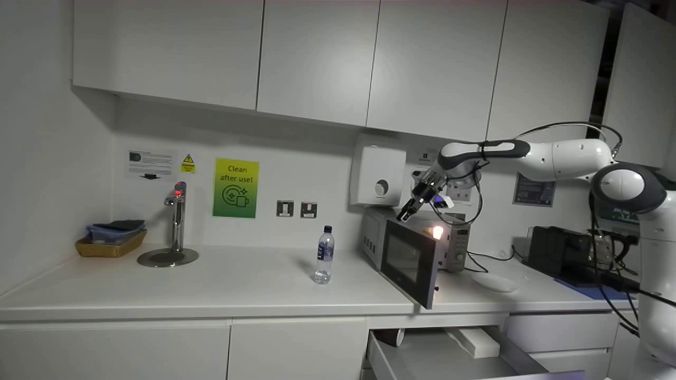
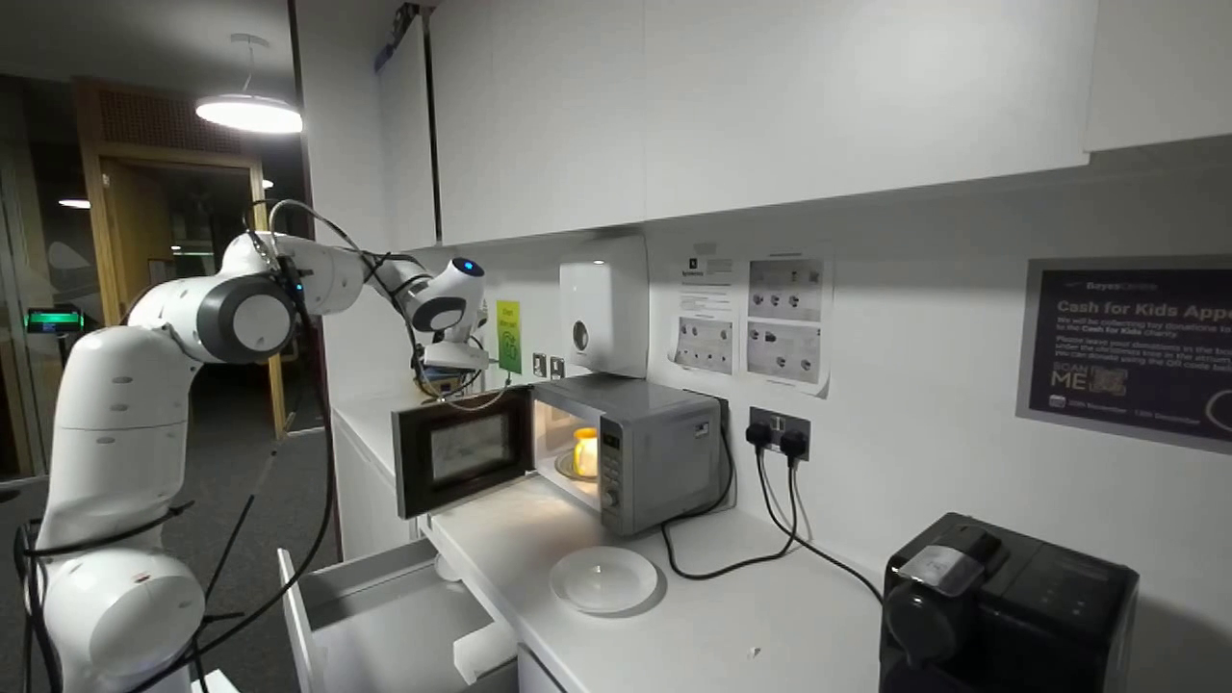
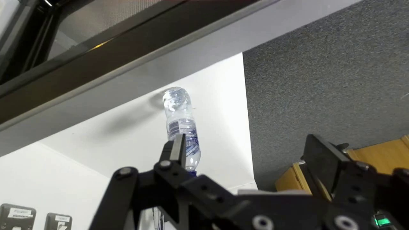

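My gripper (image 1: 403, 215) is open and empty, above the top edge of the open microwave door (image 1: 409, 261). In the wrist view its two fingers (image 3: 246, 139) stand wide apart, with nothing between them. The door's edge (image 3: 127, 68) crosses the upper left of that view. A clear plastic bottle (image 1: 324, 258) with a blue label and dark cap stands upright on the counter; it also shows in the wrist view (image 3: 182, 123), beyond the left finger. The grey microwave (image 2: 664, 452) is lit inside and holds a glowing yellow container (image 2: 585, 452). In that exterior view the fingertips are hidden.
A white plate (image 2: 604, 589) lies on the counter beside the microwave. Below, a drawer (image 1: 428, 364) is pulled out, with a white box (image 1: 479, 342) and a cup (image 1: 392, 336) inside. A tap (image 1: 178, 216), a basket (image 1: 108, 248) and a black coffee machine (image 2: 1020, 606) stand on the counter.
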{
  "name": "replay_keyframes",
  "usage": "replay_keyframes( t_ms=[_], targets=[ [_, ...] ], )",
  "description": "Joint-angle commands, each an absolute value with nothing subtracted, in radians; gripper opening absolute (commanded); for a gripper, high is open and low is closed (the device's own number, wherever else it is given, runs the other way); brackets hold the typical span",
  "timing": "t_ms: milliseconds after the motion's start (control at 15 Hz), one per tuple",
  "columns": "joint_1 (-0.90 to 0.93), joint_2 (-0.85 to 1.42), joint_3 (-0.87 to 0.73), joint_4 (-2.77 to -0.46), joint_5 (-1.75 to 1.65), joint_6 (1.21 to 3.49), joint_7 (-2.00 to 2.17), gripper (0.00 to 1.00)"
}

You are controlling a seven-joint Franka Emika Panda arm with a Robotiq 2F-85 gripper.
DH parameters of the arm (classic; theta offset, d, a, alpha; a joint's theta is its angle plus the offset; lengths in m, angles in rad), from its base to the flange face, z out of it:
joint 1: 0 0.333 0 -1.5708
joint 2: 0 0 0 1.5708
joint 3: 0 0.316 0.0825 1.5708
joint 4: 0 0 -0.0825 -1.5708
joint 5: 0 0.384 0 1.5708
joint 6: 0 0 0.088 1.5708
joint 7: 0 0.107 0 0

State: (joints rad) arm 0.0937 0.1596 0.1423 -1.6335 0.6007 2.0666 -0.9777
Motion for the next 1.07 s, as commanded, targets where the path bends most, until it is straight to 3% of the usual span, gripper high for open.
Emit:
replay_keyframes(
  t_ms=[0, 333, 1000],
  targets=[
    [0.079, 0.229, 0.159, -1.558, 0.615, 1.988, -0.996, 1.00],
    [0.074, 0.286, 0.160, -1.518, 0.580, 1.935, -0.962, 1.00],
    [0.099, 0.230, 0.133, -1.590, 0.192, 1.987, -0.730, 1.00]
  ],
)
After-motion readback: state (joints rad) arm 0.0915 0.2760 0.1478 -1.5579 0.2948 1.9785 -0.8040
